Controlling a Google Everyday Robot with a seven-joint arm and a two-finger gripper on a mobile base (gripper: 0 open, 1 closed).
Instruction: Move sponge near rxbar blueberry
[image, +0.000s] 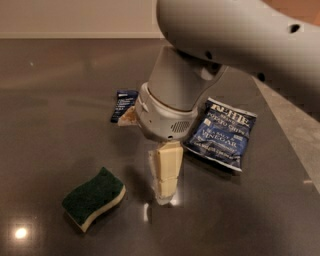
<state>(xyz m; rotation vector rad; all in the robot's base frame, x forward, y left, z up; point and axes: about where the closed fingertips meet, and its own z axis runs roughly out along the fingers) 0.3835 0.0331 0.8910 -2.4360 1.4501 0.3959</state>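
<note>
The sponge (93, 198), dark green on top with cream foam underneath, lies on the dark table at the lower left. The rxbar blueberry (123, 105), a small dark navy wrapper, lies further back; the arm's wrist hides its right edge. My gripper (163, 194) hangs from the large grey arm (175, 100) in the middle of the view. It points down at the table, just right of the sponge and apart from it, and holds nothing that I can see.
A crinkly blue-and-white chip bag (222, 132) lies to the right of the gripper. The dark glossy table (60, 135) has a lighter edge strip (295, 130) along the right side. A pale wall runs along the back.
</note>
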